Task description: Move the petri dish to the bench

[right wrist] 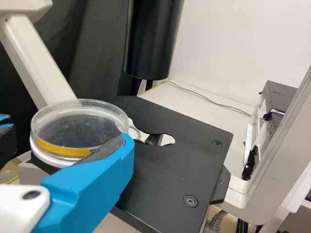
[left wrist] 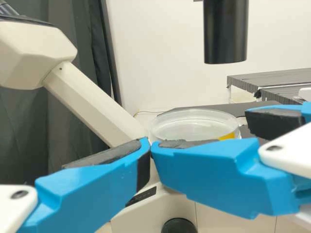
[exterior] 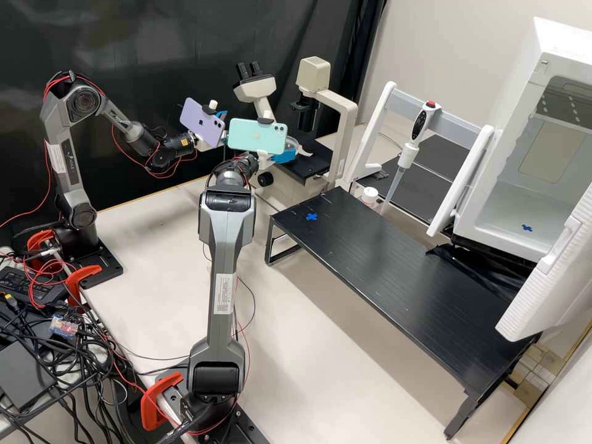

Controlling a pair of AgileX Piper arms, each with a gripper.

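Until clear of stage (right wrist: 175, 167), move right gripper (exterior: 287, 153) slowly, clamped on dish (right wrist: 75, 131) beside microscope (exterior: 313, 76); keep level, squeeze lightly, lower flat to bench (exterior: 376, 259) before opening. Keep left gripper (left wrist: 150, 146), tips together, out of path.

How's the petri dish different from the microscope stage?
The dish is round, while the stage has straight edges. The dish is clear; the stage is black. The dish has a yellow strip on its side, whereas the stage has a cut-out opening. Both have broad, flat tops.
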